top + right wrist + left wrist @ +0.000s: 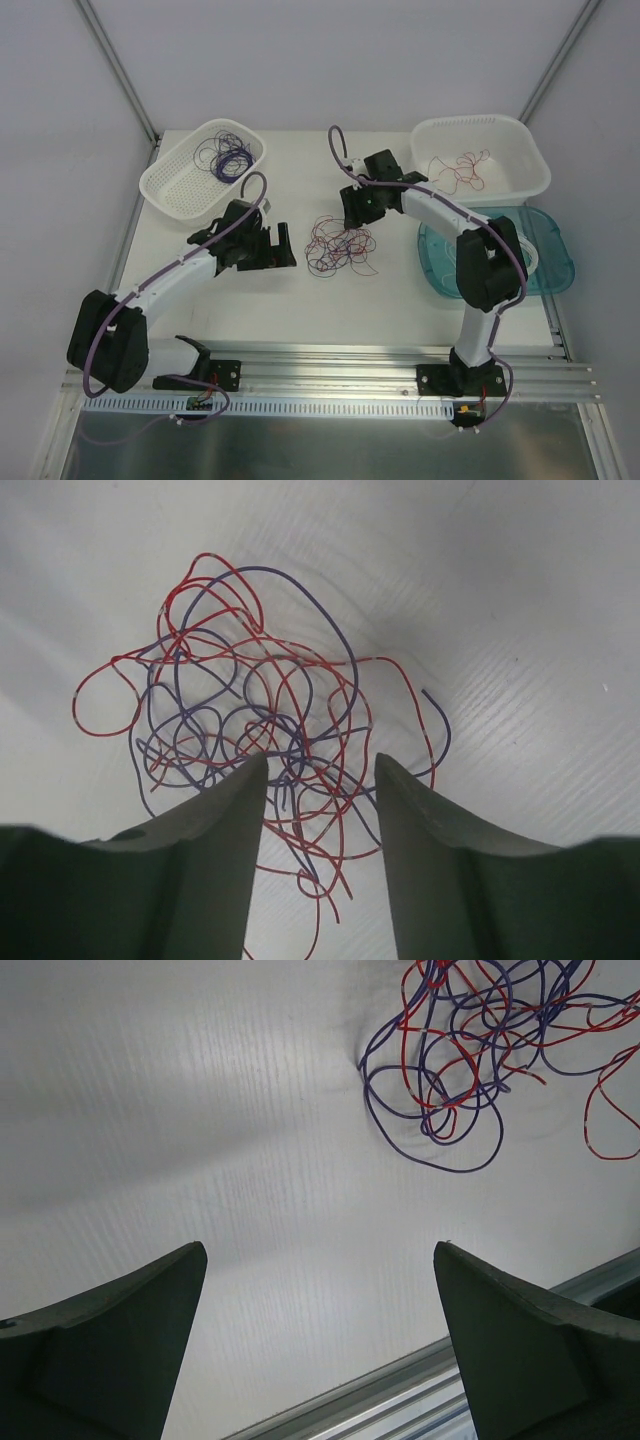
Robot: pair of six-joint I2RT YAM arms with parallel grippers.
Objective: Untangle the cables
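Top external view puts the tangle of cables (340,243) mid-table, between the two tools. The right gripper (355,215) tips down onto the tangle's far edge. The left gripper (278,248) faces it from the other side, with a bare strip of table (300,310) between its tips and the nearest loops.

Left wrist view shows the left gripper (320,1248) with its jaws spread wide and nothing between them. The red and purple cables (470,1050) lie ahead of it and off toward its right finger, well clear of both tips. The surface straight ahead and to the left is plain white. Close by its right finger runs the table's metal rail (400,1390), the nearest hard edge.

Right wrist view shows the right gripper (320,760) with its jaws partway apart. Red and purple strands of the cables (260,710) cross the gap and spread beyond the tips, but neither finger visibly pinches one. A loose purple end trails past its right finger, and bare table rings the heap beyond that.

Farther out, a white slotted basket (175,185) holding purple cables (228,155) stands beyond the left gripper. A white tub (520,160) with red cables (462,170) stands behind the right gripper, and a teal tray (550,270) lies by that arm's elbow.
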